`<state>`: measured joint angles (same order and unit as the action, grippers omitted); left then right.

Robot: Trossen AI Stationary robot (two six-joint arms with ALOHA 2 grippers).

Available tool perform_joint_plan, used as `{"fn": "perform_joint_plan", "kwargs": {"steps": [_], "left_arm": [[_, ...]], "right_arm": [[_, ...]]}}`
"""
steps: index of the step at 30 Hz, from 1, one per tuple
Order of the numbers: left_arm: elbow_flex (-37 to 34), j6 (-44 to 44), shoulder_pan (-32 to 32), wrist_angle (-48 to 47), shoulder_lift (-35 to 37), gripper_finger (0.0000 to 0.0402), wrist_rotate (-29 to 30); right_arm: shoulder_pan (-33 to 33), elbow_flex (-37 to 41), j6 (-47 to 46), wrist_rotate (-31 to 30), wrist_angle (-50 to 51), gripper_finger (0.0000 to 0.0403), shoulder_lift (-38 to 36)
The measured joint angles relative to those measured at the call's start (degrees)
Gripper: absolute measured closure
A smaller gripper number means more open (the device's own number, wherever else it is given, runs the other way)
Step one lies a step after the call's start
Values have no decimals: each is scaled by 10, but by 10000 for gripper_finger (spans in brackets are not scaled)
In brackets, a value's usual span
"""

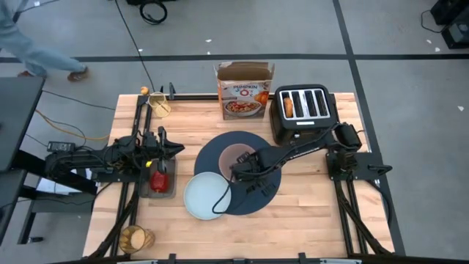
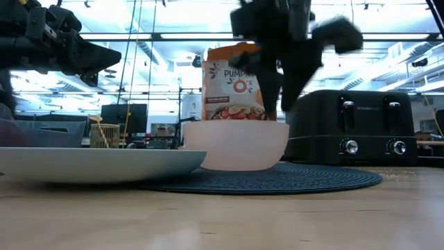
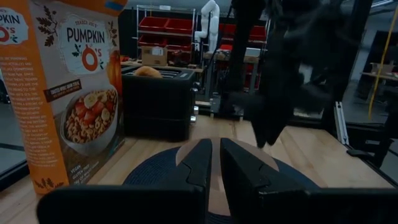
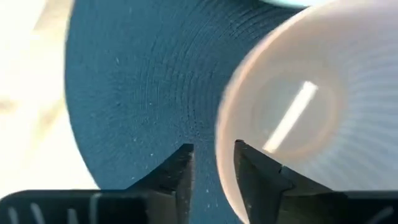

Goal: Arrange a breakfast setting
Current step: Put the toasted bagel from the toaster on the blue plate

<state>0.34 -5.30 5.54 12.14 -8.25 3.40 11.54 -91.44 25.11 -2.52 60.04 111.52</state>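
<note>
Right wrist view alone shows end effector fingers straddling bowl rim

Overhead looking down, low table-level, both sharing bowl on placemat

Cereal box beside black toaster, table's far edge.

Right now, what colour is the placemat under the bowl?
Dark blue, with concentric ribbing: the placemat shows best in the right wrist view, beneath the pinkish bowl.
</note>
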Motion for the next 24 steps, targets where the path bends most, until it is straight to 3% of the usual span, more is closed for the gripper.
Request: {"fn": "perform_joint_plan", "kwargs": {"steps": [6, 11, 13, 19, 24], "left_arm": [[0, 0, 0, 0, 0, 361, 0], [0, 0, 0, 0, 0, 361, 0], [0, 0, 0, 0, 0, 361, 0], [0, 0, 0, 0, 0, 361, 0], [0, 0, 0, 0, 0, 361, 0]], "right_arm": [[-17, -92, -177, -37, 65, 240, -70], [-84, -74, -460, -209, 113, 217, -179], [-114, -52, -563, -253, 142, 201, -218], [-227, 40, -776, -240, 157, 127, -283], [-319, 109, -770, -183, 100, 65, -292]]}}
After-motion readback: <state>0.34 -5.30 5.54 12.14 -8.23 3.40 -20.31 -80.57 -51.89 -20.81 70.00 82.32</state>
